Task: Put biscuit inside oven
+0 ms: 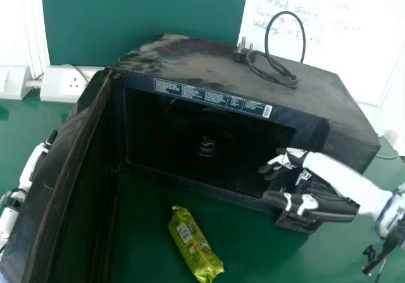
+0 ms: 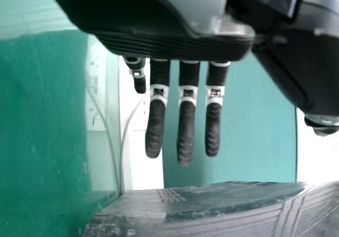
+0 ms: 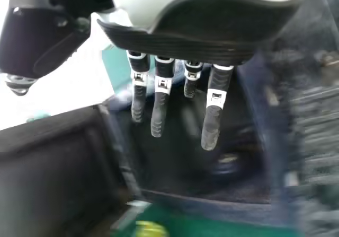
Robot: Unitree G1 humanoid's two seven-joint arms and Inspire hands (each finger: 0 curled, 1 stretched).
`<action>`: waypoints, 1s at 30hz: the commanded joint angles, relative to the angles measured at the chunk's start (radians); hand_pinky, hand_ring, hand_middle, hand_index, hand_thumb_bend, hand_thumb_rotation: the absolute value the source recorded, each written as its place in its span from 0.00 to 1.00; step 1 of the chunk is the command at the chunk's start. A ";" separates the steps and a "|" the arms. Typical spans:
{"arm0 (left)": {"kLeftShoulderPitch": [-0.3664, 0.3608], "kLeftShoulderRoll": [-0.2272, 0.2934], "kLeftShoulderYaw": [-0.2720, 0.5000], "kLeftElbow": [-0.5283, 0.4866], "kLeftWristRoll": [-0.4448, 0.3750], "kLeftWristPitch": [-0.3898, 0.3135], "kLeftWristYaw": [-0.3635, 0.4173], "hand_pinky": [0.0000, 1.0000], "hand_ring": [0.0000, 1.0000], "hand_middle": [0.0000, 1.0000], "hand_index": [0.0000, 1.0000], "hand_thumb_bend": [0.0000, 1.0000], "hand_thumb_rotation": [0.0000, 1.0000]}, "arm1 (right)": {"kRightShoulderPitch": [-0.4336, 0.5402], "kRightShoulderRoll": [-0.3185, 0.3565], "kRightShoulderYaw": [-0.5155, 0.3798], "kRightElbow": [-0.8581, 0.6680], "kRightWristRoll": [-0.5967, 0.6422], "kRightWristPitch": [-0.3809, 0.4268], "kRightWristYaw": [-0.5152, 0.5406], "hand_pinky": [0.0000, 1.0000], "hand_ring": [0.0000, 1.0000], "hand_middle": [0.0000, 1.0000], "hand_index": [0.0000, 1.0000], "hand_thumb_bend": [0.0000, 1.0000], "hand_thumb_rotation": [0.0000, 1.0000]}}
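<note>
Biscuit packet [image 1: 195,245] | left of right robot hand [image 1: 324,206] | apart

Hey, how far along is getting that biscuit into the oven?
The black boxy oven has its dark flat door open, so that step looks done. The black and white right robot hand, by the opening, holds nothing. The shiny yellow-green biscuit packet lies outside on the green tabletop; picking up and placing inside remain.

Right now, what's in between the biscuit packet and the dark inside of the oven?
The head view shows a bare bit of green table by the packet, then the oven's bottom front edge, before the dark inside.
</note>
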 commanded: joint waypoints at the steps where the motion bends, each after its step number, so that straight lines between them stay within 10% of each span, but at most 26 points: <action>1: 0.015 -0.007 -0.007 -0.010 0.019 -0.011 0.019 0.29 0.33 0.40 0.49 0.52 0.07 | -0.006 -0.018 0.021 -0.011 -0.027 0.009 -0.008 0.52 0.75 0.79 0.85 0.94 0.52; 6: 0.020 -0.027 -0.020 -0.038 0.033 -0.005 0.042 0.29 0.33 0.40 0.49 0.52 0.07 | 0.012 -0.047 0.066 -0.082 -0.221 0.035 -0.045 0.60 0.78 0.80 0.85 1.00 0.63; 15: 0.048 -0.053 -0.042 -0.124 0.059 0.031 0.080 0.29 0.33 0.40 0.49 0.52 0.07 | 0.026 -0.047 0.157 -0.241 -0.415 0.223 -0.038 0.79 0.85 0.87 0.89 1.00 0.52; 21: 0.057 -0.052 -0.052 -0.147 0.062 0.042 0.084 0.29 0.33 0.41 0.49 0.52 0.07 | 0.036 -0.064 0.300 -0.293 -0.493 0.358 -0.007 0.78 0.86 0.88 0.92 0.99 0.66; 30: 0.050 -0.047 -0.052 -0.145 0.063 0.050 0.088 0.29 0.33 0.41 0.49 0.52 0.07 | -0.043 -0.014 0.672 -0.375 -0.784 0.585 -0.036 0.61 0.81 0.87 0.89 1.00 0.62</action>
